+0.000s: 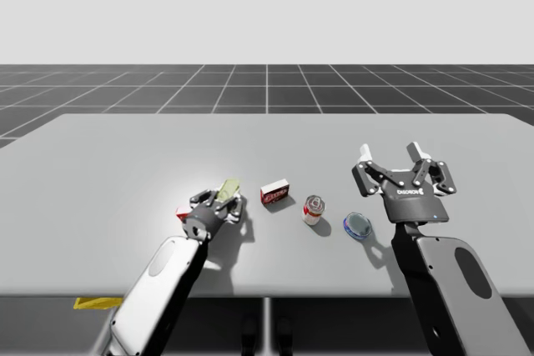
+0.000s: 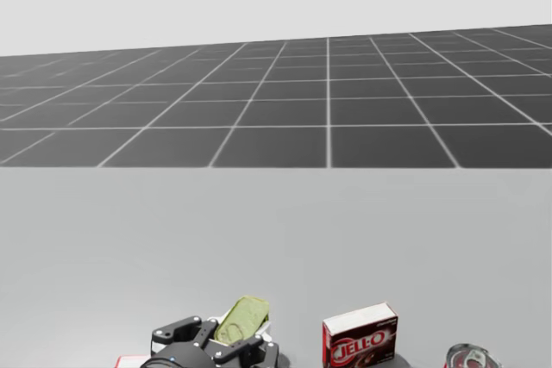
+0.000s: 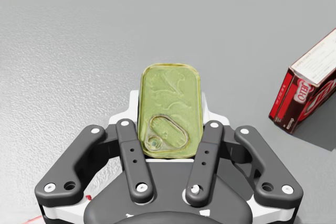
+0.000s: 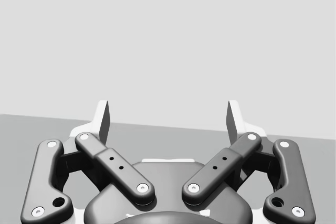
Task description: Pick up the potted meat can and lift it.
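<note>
The potted meat can [image 3: 170, 93] is a flat tin with a green-gold pull-tab lid. It sits between the fingers of my left gripper [image 3: 169, 103], which is shut on it from both sides. In the high view my left gripper [image 1: 222, 199] holds the can [image 1: 229, 187] tilted, left of the table's middle, with a shadow just beside it. From my head, the can [image 2: 242, 317] pokes up out of the left gripper [image 2: 226, 339]. My right gripper [image 1: 390, 152] hovers open at the right with nothing in it, and in its own wrist view the right gripper [image 4: 169, 119] faces the far table edge.
A red box [image 1: 274, 193] [image 2: 360, 336] [image 3: 310, 85] lies right of the held can. Further right stand a red-and-white round can [image 1: 313, 208] and a flat blue round tin [image 1: 358, 225]. A small red object [image 1: 182, 212] lies left of my left gripper.
</note>
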Robot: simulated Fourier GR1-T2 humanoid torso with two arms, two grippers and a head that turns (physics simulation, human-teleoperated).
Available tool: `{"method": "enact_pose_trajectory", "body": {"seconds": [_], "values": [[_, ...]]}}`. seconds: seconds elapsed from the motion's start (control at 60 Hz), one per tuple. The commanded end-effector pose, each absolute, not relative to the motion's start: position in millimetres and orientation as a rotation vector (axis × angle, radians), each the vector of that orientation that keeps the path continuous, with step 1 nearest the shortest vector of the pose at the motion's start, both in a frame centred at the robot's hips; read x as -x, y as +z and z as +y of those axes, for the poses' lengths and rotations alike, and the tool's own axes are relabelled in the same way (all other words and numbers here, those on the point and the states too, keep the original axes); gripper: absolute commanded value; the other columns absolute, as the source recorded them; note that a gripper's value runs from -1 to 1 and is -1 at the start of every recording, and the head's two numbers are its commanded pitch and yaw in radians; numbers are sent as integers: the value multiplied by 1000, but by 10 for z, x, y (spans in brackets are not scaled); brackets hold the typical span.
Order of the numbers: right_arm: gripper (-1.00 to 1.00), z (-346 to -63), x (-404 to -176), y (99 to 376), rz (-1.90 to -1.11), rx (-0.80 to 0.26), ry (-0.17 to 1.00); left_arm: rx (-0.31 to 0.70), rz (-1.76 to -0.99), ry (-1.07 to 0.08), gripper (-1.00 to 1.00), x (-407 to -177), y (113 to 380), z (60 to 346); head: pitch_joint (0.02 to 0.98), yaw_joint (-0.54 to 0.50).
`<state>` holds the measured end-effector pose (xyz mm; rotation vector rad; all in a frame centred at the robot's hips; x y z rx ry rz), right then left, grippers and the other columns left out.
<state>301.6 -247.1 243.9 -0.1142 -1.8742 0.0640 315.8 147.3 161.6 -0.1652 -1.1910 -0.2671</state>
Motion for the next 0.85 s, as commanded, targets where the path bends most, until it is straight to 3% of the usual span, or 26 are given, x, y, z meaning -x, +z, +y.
{"method": "enact_pose_trajectory", "body": {"seconds": [0.017,0.517,0.85], "values": [[-1000,-2471,-3025,2430,-1869,108,64,249,-1227,-347,993,-3112,1799,1404,437,134],[-1000,-2477,-3042,2414,-1860,102,66,276,-1413,-380,999,-2988,2781,1367,431,133],[-1000,-2489,-3045,2421,-1860,100,63,269,-1597,-393,1000,-2889,3571,1359,425,126]]}}
